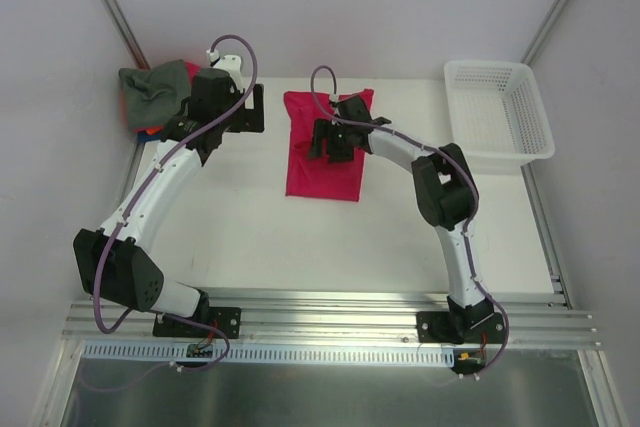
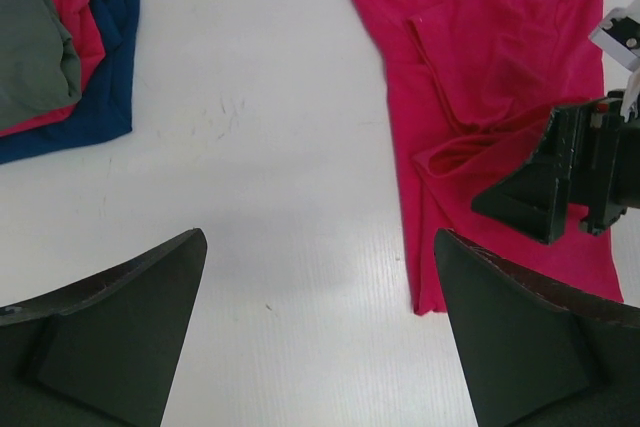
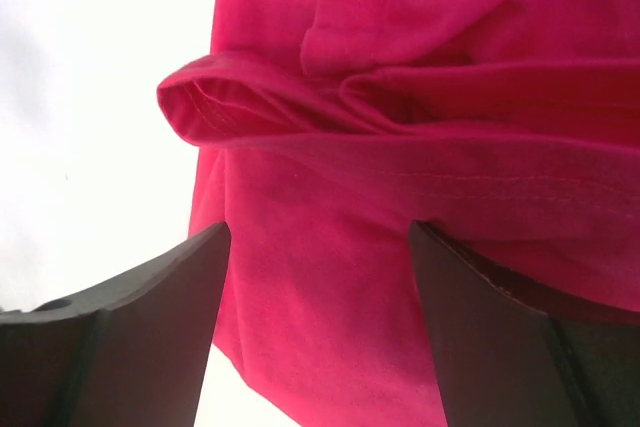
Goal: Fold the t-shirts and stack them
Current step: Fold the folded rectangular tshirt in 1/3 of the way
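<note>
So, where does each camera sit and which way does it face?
Top external: above and behind the arms, facing down at the table; both arms show.
Left wrist: on the left arm, facing down at table between the shirt pile and the red t-shirt; open left end effector at the bottom.
Right wrist: close above the red t-shirt; open right end effector at the bottom.
Shared: the red t-shirt, in all three.
</note>
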You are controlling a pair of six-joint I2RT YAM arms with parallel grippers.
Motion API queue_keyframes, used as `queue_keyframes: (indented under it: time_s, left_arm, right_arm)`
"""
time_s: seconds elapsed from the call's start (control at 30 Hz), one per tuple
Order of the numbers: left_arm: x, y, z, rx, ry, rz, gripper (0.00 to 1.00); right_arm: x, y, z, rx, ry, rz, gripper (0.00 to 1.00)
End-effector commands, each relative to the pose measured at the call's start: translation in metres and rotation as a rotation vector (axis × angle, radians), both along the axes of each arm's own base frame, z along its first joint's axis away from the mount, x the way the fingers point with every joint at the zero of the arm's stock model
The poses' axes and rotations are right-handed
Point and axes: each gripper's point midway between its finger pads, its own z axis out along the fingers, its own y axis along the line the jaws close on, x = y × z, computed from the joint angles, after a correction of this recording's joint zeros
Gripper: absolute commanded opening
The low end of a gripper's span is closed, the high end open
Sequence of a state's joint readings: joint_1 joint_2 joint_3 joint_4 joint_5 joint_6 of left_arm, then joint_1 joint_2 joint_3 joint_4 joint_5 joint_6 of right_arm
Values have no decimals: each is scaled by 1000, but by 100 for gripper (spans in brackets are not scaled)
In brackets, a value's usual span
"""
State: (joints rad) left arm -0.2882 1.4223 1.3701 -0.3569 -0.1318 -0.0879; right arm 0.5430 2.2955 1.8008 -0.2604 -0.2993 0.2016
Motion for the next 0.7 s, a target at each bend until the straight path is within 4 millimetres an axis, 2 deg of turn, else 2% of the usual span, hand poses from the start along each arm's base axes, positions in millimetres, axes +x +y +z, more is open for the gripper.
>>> queue_keyframes:
  time_s: [0.0,0.07,0.1,0.2,0.3,0.4,0.43,0.47,0.53,0.57,0.67]
  left_arm:
    - [8,0,16,8,-47,-8,99]
    - [5,-1,12,0,-35,-17,99]
    - [2,-3,10,-4,-30,-24,99]
    - [-9,-5,3,-17,-7,-53,99]
    - [-29,-9,-21,-27,93,-85,99]
    - [-49,-9,-52,-42,215,-85,99]
    - [-56,-15,-59,-83,257,-92,99]
    - [-69,-17,-76,-96,334,-92,99]
    - [-81,-26,-92,-157,419,-101,99]
    - [-90,-29,-103,-170,467,-114,99]
    - [-91,-30,-112,-174,526,-95,99]
  right_arm:
    - [-52,-18,-13,-24,175,-11,77]
    - [-65,-23,-14,-26,200,-11,77]
    - [-74,-30,-21,-39,226,-14,77]
    - [-82,-35,-16,-46,225,-11,77]
    - [-80,-36,-7,-48,194,-2,78]
    - [-64,-37,16,-75,82,10,77]
    - [-58,-36,29,-78,46,10,78]
    - [-55,-38,44,-83,8,9,80]
    - [-53,-45,57,-114,-35,-6,80]
    - [-54,-47,71,-104,-61,-10,80]
    - [-60,-46,86,-75,-85,5,80]
